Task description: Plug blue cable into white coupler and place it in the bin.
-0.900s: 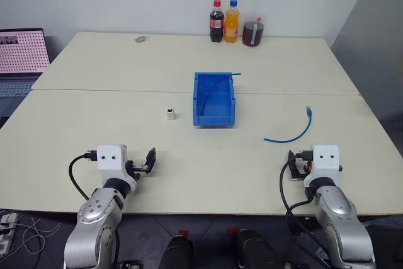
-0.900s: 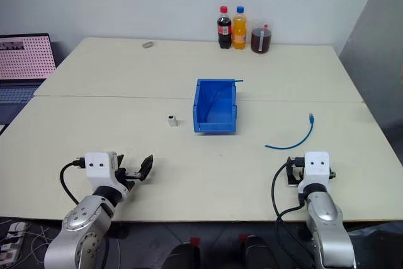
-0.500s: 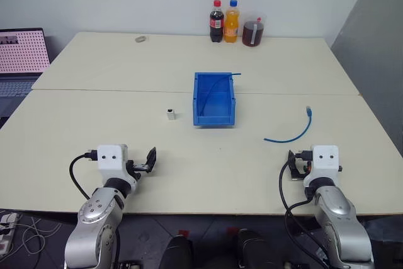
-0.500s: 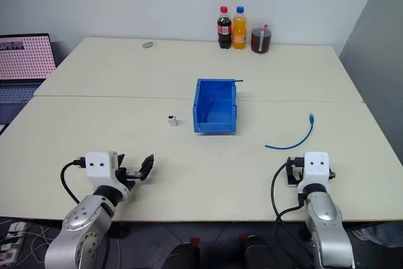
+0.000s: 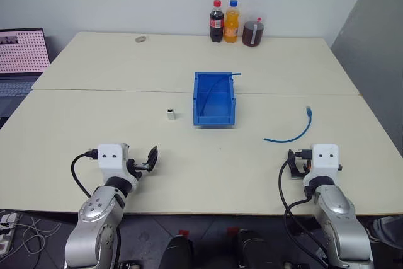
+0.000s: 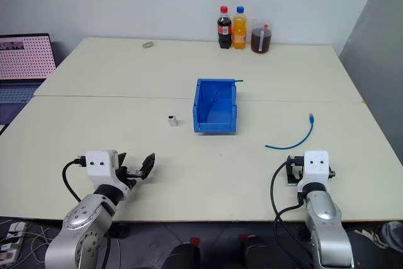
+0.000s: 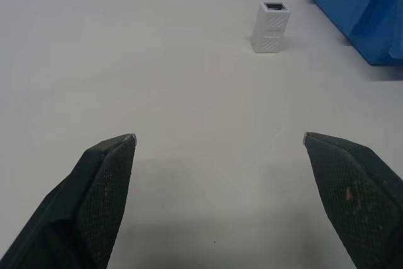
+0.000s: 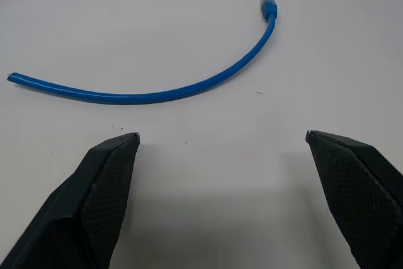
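head stereo overhead; wrist cameras low, forward

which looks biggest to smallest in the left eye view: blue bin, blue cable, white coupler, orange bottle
1. blue bin
2. blue cable, longer than the bottle but thin
3. orange bottle, farther back, so it looks smaller than it would up close
4. white coupler

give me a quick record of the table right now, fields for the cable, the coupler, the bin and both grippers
blue cable: lying curved on the table, right of the bin, plug end away from the robot, unplugged
white coupler: standing upright on the table, left of the bin, apart from it
bin: mid-table; a blue cable already lies inside
left gripper: open, empty, facing the coupler
right gripper: open, empty, just short of the cable
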